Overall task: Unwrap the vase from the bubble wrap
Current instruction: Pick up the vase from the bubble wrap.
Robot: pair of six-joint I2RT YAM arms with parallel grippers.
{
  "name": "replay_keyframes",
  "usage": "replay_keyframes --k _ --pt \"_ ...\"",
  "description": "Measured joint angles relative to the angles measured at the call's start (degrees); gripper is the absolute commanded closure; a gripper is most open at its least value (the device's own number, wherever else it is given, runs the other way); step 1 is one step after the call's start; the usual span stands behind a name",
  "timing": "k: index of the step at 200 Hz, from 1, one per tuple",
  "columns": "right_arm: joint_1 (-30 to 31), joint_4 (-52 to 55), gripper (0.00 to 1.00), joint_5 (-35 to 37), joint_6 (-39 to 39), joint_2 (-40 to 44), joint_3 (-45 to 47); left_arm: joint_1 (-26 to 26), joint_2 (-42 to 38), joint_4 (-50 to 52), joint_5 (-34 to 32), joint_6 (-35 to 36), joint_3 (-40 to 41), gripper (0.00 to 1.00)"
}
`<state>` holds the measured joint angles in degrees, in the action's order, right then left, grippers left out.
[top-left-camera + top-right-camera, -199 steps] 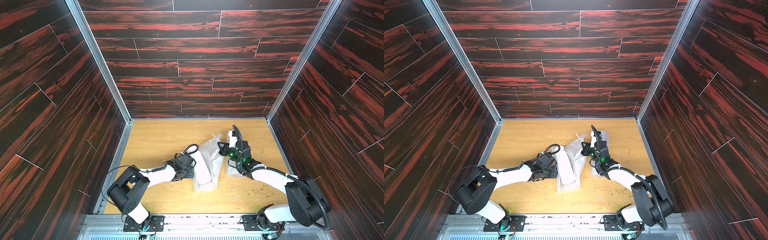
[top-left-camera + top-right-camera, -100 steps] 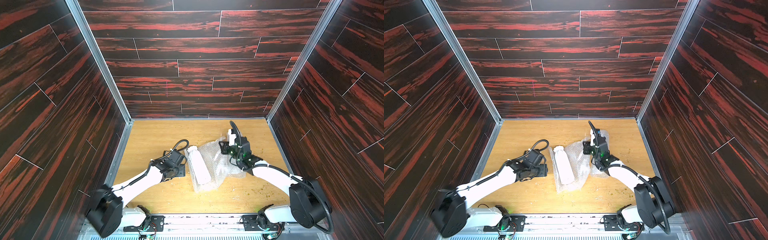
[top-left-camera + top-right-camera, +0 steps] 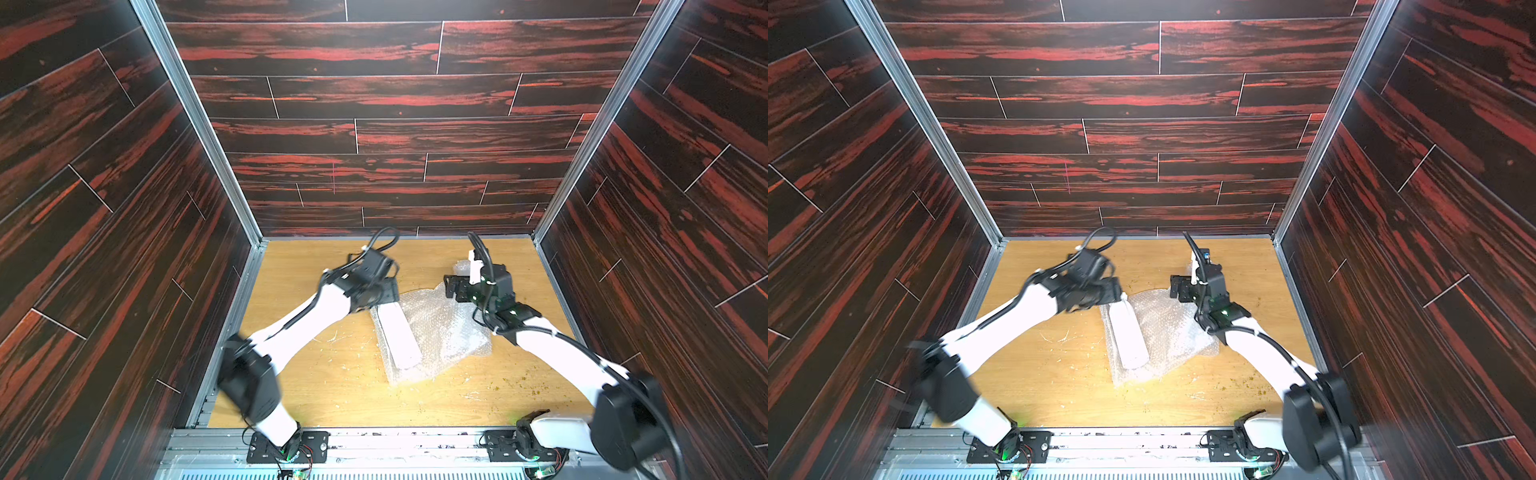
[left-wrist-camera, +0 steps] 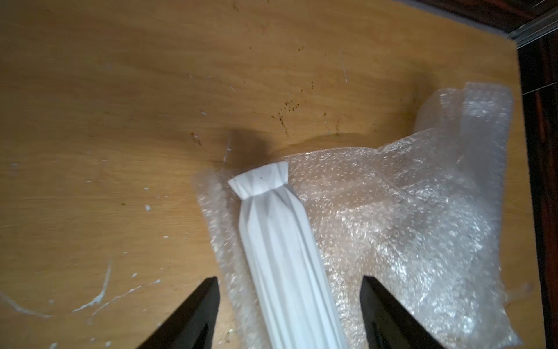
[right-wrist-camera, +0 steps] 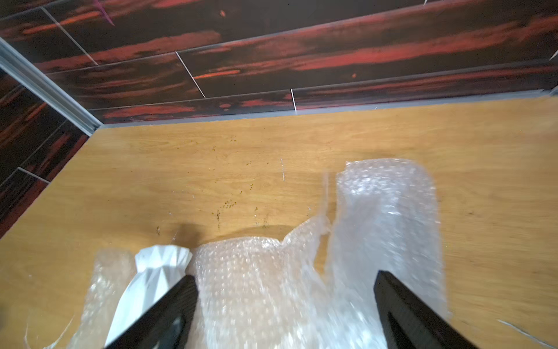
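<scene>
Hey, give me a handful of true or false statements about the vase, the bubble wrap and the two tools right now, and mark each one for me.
1. The vase lies on its side on top of the bubble wrap. True.
2. The vase is fully covered by wrap. False: its white ribbed body is bare, with the opened sheet spread under and beside it on the table.
3. The left tool is shut on the vase. False: in the left wrist view its jaws stand open, one on either side of the vase.
4. The right tool is open over the bubble wrap. True.
</scene>
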<state>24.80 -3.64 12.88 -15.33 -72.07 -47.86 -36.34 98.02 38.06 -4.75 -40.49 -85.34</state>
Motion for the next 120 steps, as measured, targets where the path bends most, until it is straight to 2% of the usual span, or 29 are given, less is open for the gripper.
replay_keyframes --k 45,120 --pt "0.02 1.03 0.05 -1.64 -0.26 11.1 9.07 -0.55 10.93 4.9 -0.39 -3.63 -6.27 0.22" --pt "0.04 -0.94 0.05 -9.75 -0.94 14.67 15.82 -0.83 18.23 8.52 -3.48 -7.56 -11.47 0.21"
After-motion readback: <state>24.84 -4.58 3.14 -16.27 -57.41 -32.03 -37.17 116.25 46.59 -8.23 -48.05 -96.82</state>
